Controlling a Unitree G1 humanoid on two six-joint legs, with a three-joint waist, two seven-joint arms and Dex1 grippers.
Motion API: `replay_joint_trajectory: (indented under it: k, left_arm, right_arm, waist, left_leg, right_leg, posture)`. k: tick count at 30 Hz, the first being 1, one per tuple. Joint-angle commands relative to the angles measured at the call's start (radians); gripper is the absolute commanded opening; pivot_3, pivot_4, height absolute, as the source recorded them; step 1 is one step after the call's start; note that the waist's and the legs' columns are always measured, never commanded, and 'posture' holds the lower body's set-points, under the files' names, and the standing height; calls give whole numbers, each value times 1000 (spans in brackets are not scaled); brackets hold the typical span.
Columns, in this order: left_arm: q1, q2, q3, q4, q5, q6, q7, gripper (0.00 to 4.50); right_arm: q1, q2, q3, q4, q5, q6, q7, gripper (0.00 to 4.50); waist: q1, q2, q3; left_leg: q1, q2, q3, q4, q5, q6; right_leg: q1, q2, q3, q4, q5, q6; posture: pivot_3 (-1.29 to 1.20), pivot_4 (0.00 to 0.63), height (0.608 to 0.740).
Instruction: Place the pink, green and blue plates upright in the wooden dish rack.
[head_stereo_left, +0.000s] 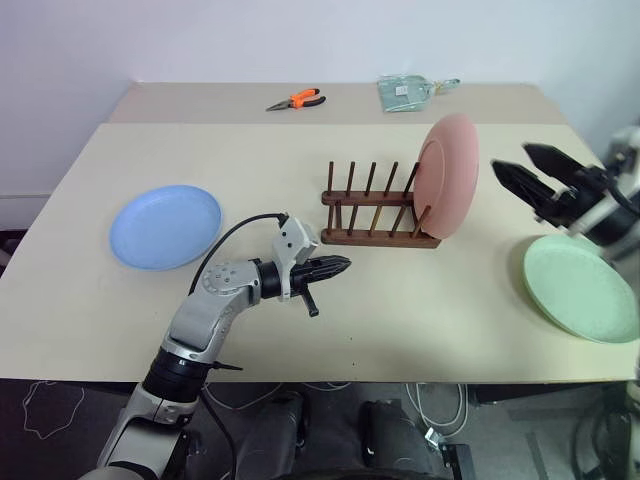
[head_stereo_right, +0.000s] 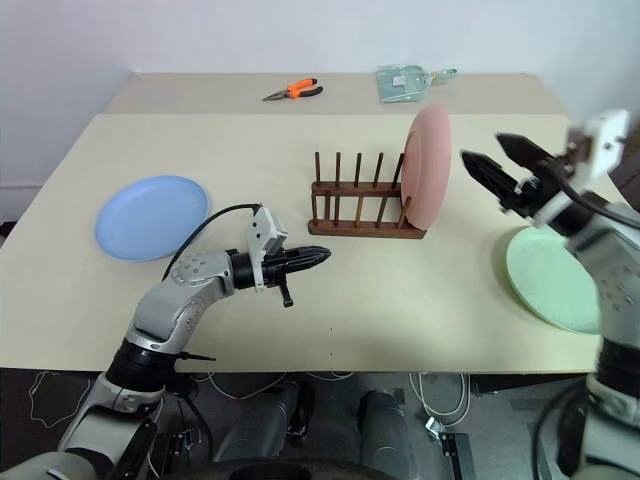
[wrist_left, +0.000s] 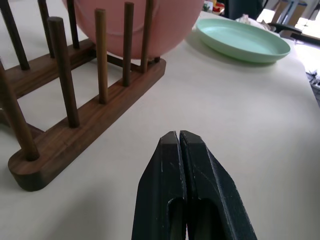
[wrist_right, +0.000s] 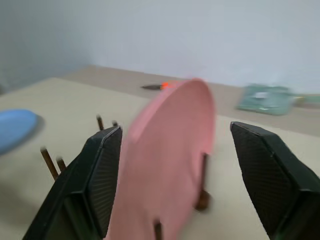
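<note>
I had 1 of the 3 plates done at this point: the pink plate (head_stereo_left: 449, 176) stood upright at the right-hand end of the wooden dish rack (head_stereo_left: 378, 212), leaning slightly between the last pegs and free of either pincer. My right pincer (head_stereo_left: 527, 172) hung just to the right of that plate with its black fingers spread wide and nothing between them, so I judged the pink plate as released and settled. My left pincer (head_stereo_left: 335, 266) hovered low over the table (head_stereo_left: 420, 300) in front of the rack, fingers pressed fully together and empty; from its wrist camera the near rail and its pegs sat just ahead. The green plate (head_stereo_left: 582, 288) lay flat near the table's right edge, below the right pincer and well apart from the rack. The blue plate (head_stereo_left: 166, 226) lay flat on the left side, also well apart from it. That left 2 plates to lift and slot, with the remaining peg gaps to the left of the pink one all free. Orange-handled pliers (head_stereo_left: 297, 99) and a clear bag (head_stereo_left: 405, 92) rested at the far edge, out of the way.
</note>
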Motion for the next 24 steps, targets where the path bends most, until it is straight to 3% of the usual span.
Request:
replay_joint_trajectory:
  k: [1,5,6,7,9,14,20,24]
  left_arm:
    - [-3,5,3,-29,-17,-13,-13,0]
    - [-33,-7,-16,4,-9,-26,-24,0]
    - [-40,-9,-21,11,-6,-29,-28,0]
    - [-44,-11,-23,15,-3,-31,-32,0]
    - [-47,-13,-25,20,0,-34,-37,0]
    - [-42,-7,-24,27,1,-43,-41,0]
    - [-31,-1,-22,20,2,-48,-32,0]
    - [-20,9,-25,17,10,-57,-31,0]
  right_arm:
    - [196,-46,1,-88,-138,-27,20,3497]
    - [282,-39,175,-6,-384,-61,-126,3497]
    - [283,-41,221,21,-446,-59,-165,3497]
    - [276,-43,260,51,-502,-53,-201,3258]
    - [256,-30,287,78,-537,-37,-228,2722]
    - [225,-16,295,86,-563,-7,-240,109]
    - [151,-20,235,70,-606,-121,-269,43]
    - [-10,35,114,9,-515,-215,-304,43]
  waist:
    - [-5,0,0]
    - [-37,3,-1]
    - [-35,-1,-2]
    - [-33,-1,-2]
    - [-32,2,-2]
    - [-31,0,-2]
    - [-33,1,-1]
    - [-36,2,-1]
  left_leg:
    - [0,0,0,0,0,0]
    - [3,0,2,1,-1,-2]
    - [4,1,2,1,-1,-1]
    - [4,2,1,1,0,-1]
    - [3,1,1,1,1,-1]
    - [3,0,2,2,1,-1]
    - [3,0,2,2,1,-1]
    - [3,0,2,2,1,-1]
  right_leg:
    - [0,0,0,0,0,0]
    - [0,0,2,1,0,0]
    - [0,0,1,1,0,0]
    - [0,1,0,1,-1,-1]
    - [-1,0,0,1,-1,-1]
    - [0,0,0,1,0,0]
    - [0,0,0,1,0,0]
    - [-1,1,1,1,0,0]
  posture:
    - [0,150,719]
    - [0,150,719]
    - [0,150,719]
    - [0,150,719]
    - [0,150,719]
    - [0,150,719]
    - [0,150,719]
    - [0,150,719]
